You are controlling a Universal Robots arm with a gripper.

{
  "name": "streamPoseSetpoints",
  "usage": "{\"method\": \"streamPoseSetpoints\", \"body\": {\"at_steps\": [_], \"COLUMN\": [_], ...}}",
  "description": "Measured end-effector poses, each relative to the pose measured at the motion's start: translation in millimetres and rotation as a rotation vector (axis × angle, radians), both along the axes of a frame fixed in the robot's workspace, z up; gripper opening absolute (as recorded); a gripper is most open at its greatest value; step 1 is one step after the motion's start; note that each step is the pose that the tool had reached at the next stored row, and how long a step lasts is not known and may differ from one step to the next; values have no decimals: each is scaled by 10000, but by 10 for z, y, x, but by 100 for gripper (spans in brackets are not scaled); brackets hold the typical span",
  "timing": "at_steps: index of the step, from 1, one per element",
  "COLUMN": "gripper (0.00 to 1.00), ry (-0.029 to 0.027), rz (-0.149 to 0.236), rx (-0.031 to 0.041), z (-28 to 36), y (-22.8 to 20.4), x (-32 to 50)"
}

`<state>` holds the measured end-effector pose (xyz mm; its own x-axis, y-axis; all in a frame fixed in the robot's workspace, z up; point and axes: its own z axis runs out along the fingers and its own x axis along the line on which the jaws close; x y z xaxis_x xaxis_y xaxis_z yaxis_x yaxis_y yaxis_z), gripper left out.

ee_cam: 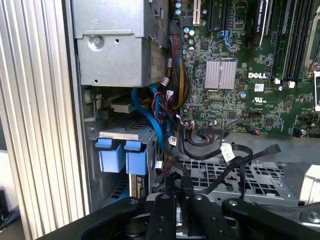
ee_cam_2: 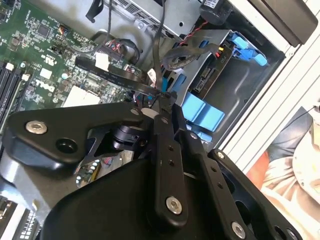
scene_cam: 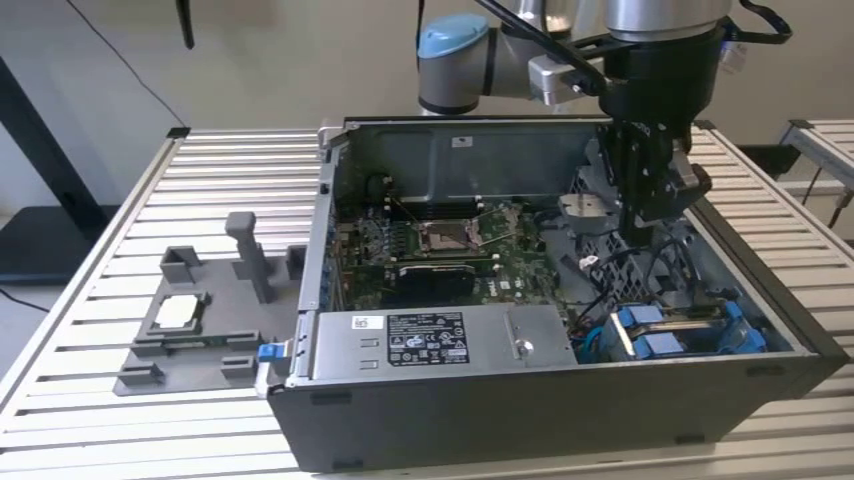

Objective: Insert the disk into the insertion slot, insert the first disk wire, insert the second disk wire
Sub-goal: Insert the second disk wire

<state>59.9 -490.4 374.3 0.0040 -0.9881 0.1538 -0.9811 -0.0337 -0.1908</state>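
The open computer case (scene_cam: 561, 420) lies on a slatted table. The disk in its blue carrier (scene_cam: 681, 330) sits in the bay at the case's corner on the exterior view's right, and its blue tabs (ee_cam: 122, 157) (ee_cam_2: 202, 112) appear in both wrist views. My gripper (scene_cam: 654, 228) reaches down inside the case, above the metal floor between the motherboard and the disk bay. Its fingertips (ee_cam_2: 162, 97) are pinched together on a black wire (ee_cam_2: 115, 75) that trails back toward the motherboard. In the first wrist view the gripper (ee_cam: 177, 182) hangs beside the blue tabs among loose black cables.
A grey labelled power-supply box (scene_cam: 414, 340) fills the case's near side. The green motherboard (scene_cam: 441, 250) lies in the middle. A grey fixture (scene_cam: 200, 320) with a small chip stands on the table at the exterior view's left. A person's sleeve (ee_cam_2: 300, 150) is beyond the case edge.
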Motion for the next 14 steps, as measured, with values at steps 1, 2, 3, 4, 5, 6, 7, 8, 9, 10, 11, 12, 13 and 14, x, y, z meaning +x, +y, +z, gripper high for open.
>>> {"method": "streamPoseSetpoints", "body": {"at_steps": [1,2,3,4,5,6,7,8,9,10,11,12,13,14], "gripper": [16,16,16,16,16,16,16,16,16,16,16,16,16,16], "ry": [0,0,0,0,0,1,8,18,25,36,48,58,70,86], "rz": [0,0,0,0,0,0,0,-1,0,0,0,0,0,0], "rx": [0,-1,-1,-1,-2,-3,-3,2,11,21,32,42,51,56], "z": [0,0,0,0,0,0,0,-1,-2,-3,-3,-4,-5,-6], "y": [0,0,0,0,-2,-7,-21,-38,-53,-68,-84,-101,-117,-134], "x": [0,0,0,0,0,3,8,16,26,35,45,55,64,73]}}
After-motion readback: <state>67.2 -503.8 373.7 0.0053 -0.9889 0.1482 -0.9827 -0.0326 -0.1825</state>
